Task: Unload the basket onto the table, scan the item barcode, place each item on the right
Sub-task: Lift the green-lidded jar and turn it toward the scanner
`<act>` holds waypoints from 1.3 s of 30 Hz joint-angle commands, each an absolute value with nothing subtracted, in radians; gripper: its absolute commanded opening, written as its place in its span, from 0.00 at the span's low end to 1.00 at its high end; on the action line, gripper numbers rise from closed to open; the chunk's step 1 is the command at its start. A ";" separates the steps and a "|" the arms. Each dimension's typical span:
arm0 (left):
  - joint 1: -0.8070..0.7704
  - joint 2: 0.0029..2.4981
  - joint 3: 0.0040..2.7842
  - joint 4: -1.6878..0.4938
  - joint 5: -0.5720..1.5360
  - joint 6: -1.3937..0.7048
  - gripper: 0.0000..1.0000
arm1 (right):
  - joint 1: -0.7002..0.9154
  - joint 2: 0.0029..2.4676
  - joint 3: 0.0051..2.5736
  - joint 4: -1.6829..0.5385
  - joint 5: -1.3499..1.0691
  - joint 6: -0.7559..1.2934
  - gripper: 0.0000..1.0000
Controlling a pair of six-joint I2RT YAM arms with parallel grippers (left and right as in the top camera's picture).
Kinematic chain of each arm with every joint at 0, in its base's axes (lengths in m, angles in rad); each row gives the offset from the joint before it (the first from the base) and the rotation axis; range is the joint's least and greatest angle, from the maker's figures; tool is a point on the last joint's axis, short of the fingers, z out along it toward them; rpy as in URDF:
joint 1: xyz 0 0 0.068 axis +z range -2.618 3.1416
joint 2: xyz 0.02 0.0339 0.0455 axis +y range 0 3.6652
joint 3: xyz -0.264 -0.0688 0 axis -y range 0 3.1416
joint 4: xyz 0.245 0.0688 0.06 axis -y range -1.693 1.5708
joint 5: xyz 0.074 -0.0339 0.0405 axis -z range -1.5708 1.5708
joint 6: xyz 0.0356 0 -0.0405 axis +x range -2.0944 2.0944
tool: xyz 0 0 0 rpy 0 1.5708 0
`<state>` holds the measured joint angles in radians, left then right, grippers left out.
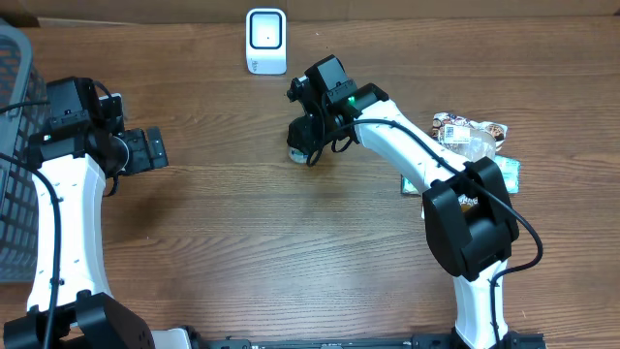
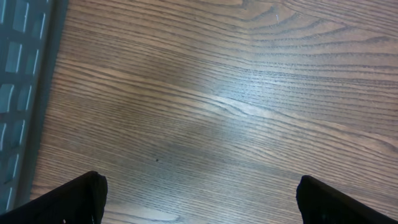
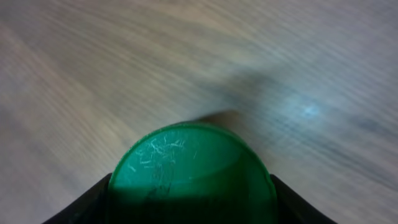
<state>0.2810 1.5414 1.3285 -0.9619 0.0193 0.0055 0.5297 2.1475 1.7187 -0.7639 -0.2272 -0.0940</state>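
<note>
Upper centre, the right gripper [image 1: 308, 134] straddles a green-lidded jar [image 3: 193, 168] just below the scanner [image 1: 266, 41]. Its fingers [image 3: 93, 202] flank the jar, probably for lifting, but I cannot tell if they grip. The left gripper [image 2: 199, 202] hangs wide over the table [image 2: 217, 93], unused.

We saw a brown wooden table [image 1: 223, 242] filling nearly every view, its dark grain running in long wavy bands. Beyond its far edge lay a paler tan strip [image 1: 436, 6]; we could not tell whether it was wall or floor. Soft light left a pale sheen on the wood, with one small bright glint. A grey mesh basket [image 1: 14, 145] stood at the left edge.
</note>
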 commanded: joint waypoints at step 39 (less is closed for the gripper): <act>0.281 1.543 1.337 -0.961 0.027 -0.001 1.00 | 0.264 1.849 1.911 -1.020 -0.848 -0.359 0.32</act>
